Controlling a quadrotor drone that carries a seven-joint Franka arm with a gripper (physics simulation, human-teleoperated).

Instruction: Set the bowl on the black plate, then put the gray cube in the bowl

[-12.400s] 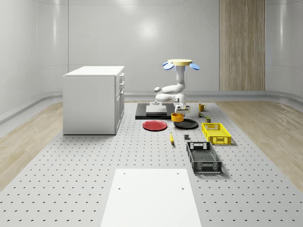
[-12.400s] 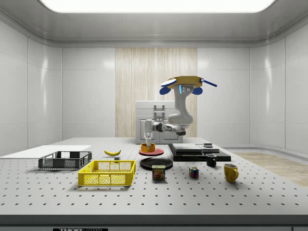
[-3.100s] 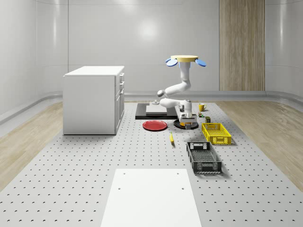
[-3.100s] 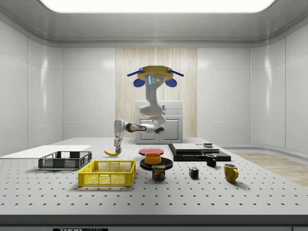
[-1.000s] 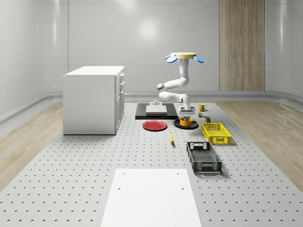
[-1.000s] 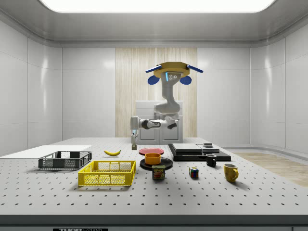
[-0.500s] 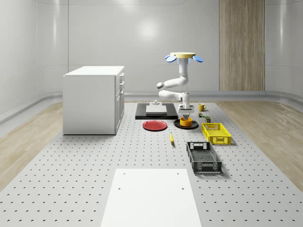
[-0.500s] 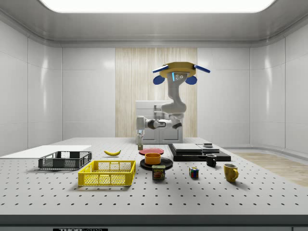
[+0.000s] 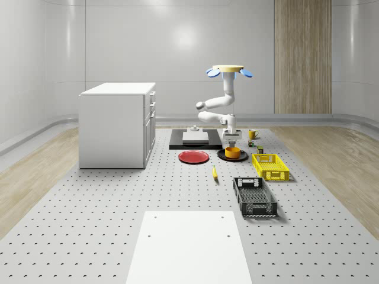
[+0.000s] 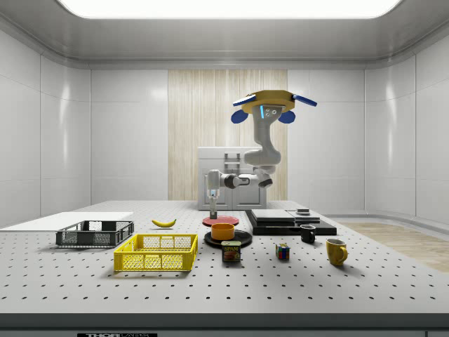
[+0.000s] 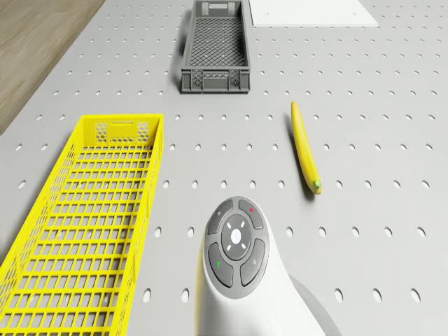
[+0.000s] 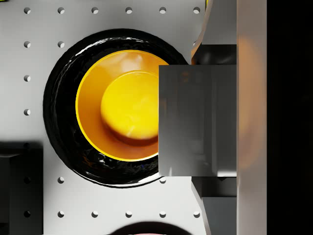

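The drone (image 9: 230, 71) hovered high above the far part of the perforated desk (image 9: 106, 225), and its white arm (image 9: 218, 106) bent down so that the gripper (image 9: 231, 142) hung just over the orange bowl (image 9: 233, 152). The bowl sat on the black plate (image 9: 222, 157), to the right of the red plate (image 9: 193, 157) in the whole-scene view. In the wrist view the gray cube (image 12: 197, 120) was held between the fingers (image 12: 217, 46), above the edge of the bowl and partly covering it.
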